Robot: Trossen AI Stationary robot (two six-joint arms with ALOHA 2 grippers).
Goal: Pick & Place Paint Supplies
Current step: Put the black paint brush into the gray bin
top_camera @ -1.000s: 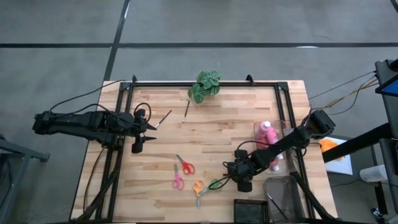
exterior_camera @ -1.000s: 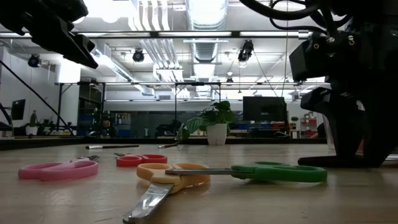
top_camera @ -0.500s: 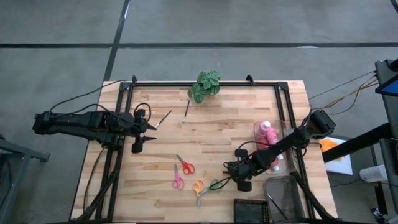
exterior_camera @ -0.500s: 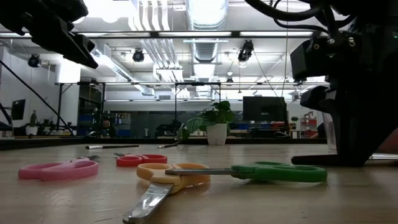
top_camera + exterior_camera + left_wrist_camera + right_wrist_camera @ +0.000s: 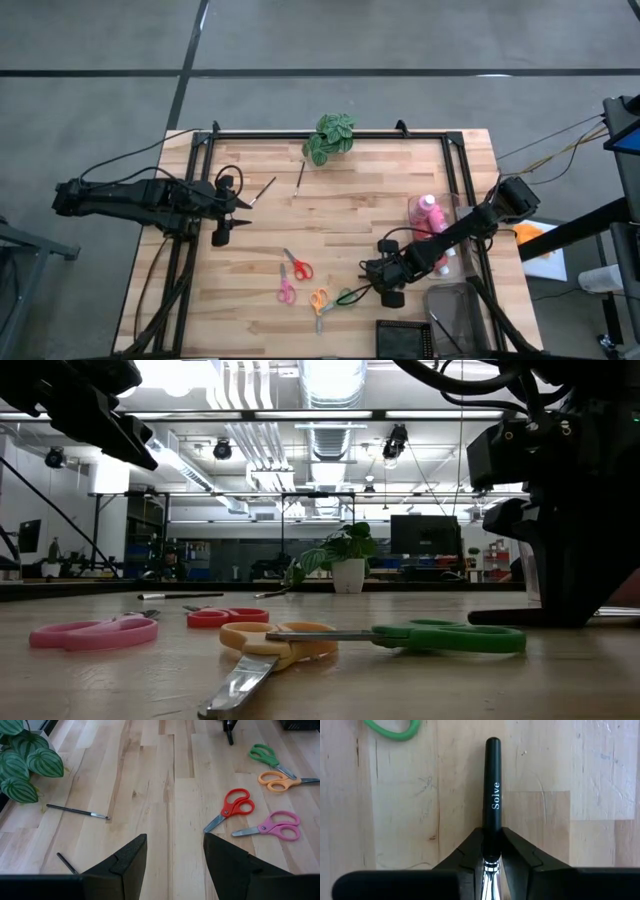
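Gripping a black-handled brush (image 5: 493, 795), the right gripper (image 5: 380, 278) sits low on the table (image 5: 350, 215) toward its near right corner, its fingers (image 5: 470, 851) closed on the brush's ferrule end while the handle lies flat on the wood, just beside the green scissors (image 5: 345, 296). The hold is near one end and not mid-handle; on lifting, the long free end could droop or pivot between the fingers, and a narrow round handle may slip out altogether. A sweep toward the clear bin (image 5: 440, 215) at the right edge, where a pink bottle (image 5: 430, 212) already stands, could strike the bin wall or tip that bottle. The left gripper (image 5: 240, 203) waits over the left edge, fingers (image 5: 125, 862) parted and empty. Two more brushes (image 5: 265, 189) (image 5: 300, 174) lie near the far edge, close to the plant (image 5: 329, 138), whose leaves could foul a later approach.
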